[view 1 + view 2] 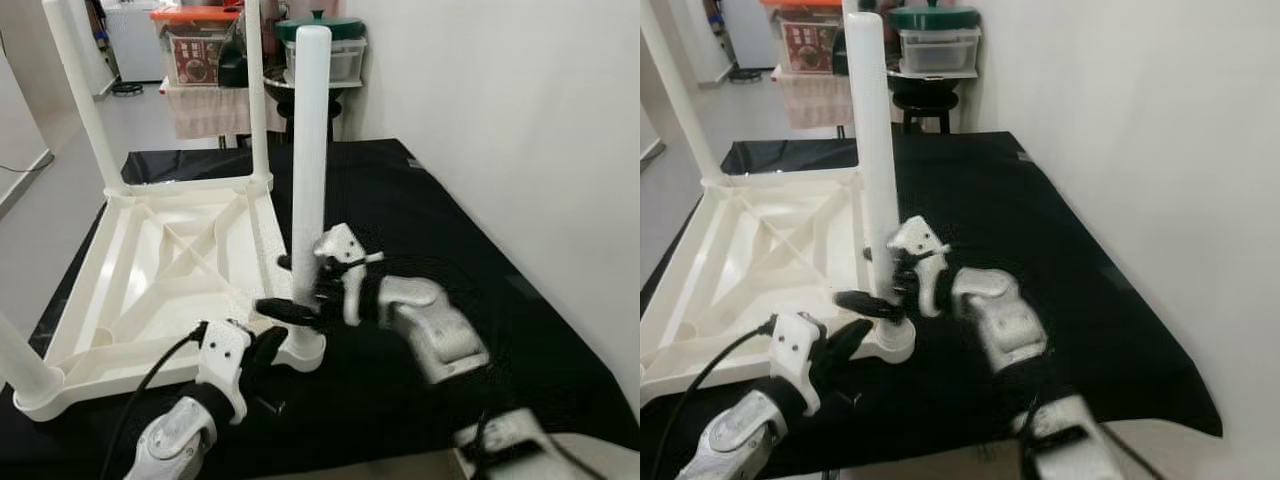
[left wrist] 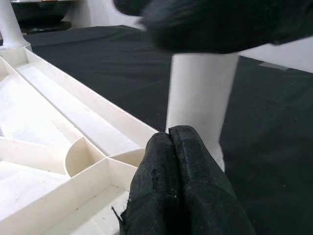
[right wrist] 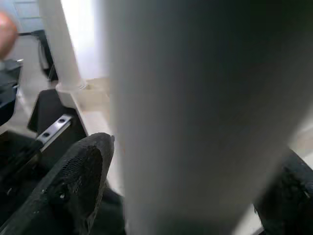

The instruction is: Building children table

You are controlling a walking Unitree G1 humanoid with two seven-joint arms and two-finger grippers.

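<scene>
A white plastic children's table (image 1: 170, 270) lies upside down on a black mat (image 1: 450, 230). Its near-right leg (image 1: 308, 150) stands upright in the corner socket. My right gripper (image 1: 290, 287) is open around this leg just above the socket. The right wrist view has the leg (image 3: 195, 107) between the two black fingers (image 3: 78, 181). My left gripper (image 1: 262, 355) is shut and holds nothing, its tips (image 2: 171, 142) close to the leg's base (image 2: 200, 93) at the table corner. Three other legs stand in place: far left (image 1: 85, 100), far right (image 1: 255, 90) and near left (image 1: 20, 360).
A white wall (image 1: 520, 120) runs along the mat's right side. Behind the table stand a stool with a green-lidded container (image 1: 320, 45) and a box with an orange lid (image 1: 195, 45). Light floor (image 1: 60, 200) lies to the left.
</scene>
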